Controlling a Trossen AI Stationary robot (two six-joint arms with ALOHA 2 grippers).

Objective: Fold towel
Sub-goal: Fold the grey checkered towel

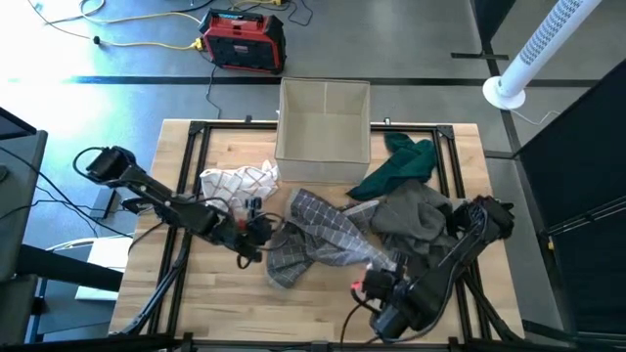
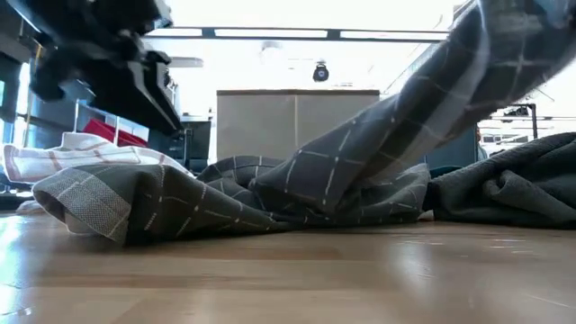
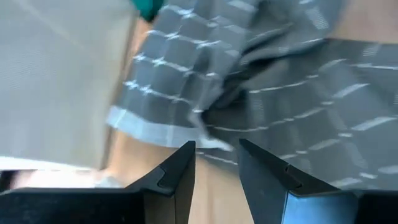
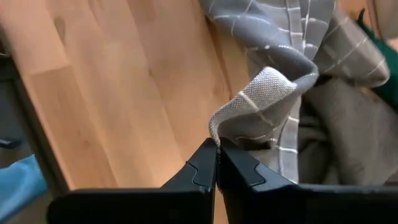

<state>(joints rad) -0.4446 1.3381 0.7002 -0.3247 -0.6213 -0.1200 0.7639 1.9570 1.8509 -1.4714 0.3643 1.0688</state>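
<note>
A grey checked towel [image 1: 313, 235] lies crumpled in the middle of the wooden table. My right gripper [image 1: 383, 274] is at its near right end and is shut on it. In the low view one strip of the towel [image 2: 450, 81] rises toward the upper right, while the rest [image 2: 225, 193] lies bunched on the table. My left gripper [image 1: 262, 233] hovers at the towel's left side. Its fingers [image 3: 180, 171] are open, with nothing between them, and point down at a slant toward the towel's hemmed edge [image 3: 155, 127]. My right gripper pinches the towel's hemmed edge [image 4: 219, 130] between its two shut fingers, close to a corner that curls over [image 4: 264, 84]. The fingers come steeply from above. That end is raised off the table, and the rest of the towel trails down onto the wood.
A white checked cloth [image 1: 240, 181] lies at the left, a green cloth [image 1: 401, 161] at the far right and a brown-grey cloth [image 1: 416, 215] beside the towel. A beige fabric box [image 1: 323, 122] stands at the far edge. Bare wood [image 1: 313, 308] lies along the near edge.
</note>
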